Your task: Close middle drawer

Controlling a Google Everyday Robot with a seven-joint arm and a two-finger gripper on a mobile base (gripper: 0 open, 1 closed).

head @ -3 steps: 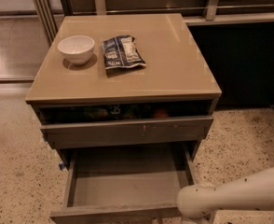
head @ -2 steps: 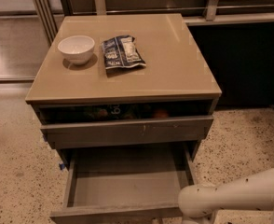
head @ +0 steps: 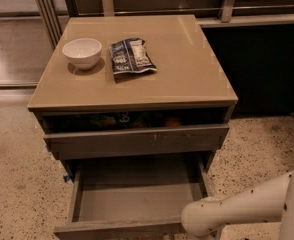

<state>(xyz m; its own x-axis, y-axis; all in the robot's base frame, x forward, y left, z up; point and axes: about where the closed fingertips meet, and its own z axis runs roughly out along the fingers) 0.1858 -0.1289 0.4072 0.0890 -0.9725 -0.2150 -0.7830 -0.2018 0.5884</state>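
Note:
The middle drawer (head: 137, 196) is pulled far out of the grey-brown cabinet (head: 137, 74). Its smooth grey floor is bare, and its flat front (head: 117, 228) lies at the bottom edge of the view. Above it, the top drawer front (head: 137, 141), with a small pale scratch at its centre, stands slightly open. My white arm (head: 237, 209) reaches in from the lower right. Its rounded end sits at the middle drawer's front right corner. My gripper (head: 207, 231) is at that end, mostly cut off by the bottom edge.
A white bowl (head: 82, 51) and a dark snack bag (head: 131, 55) lie on the cabinet top. Dark items show in the gap of the top drawer (head: 132, 119). Speckled floor (head: 257, 154) surrounds the cabinet. A railing and a dark wall (head: 257, 59) stand behind it.
The arm's end has shifted very slightly at the drawer's front right corner. The drawer stands as far out as before.

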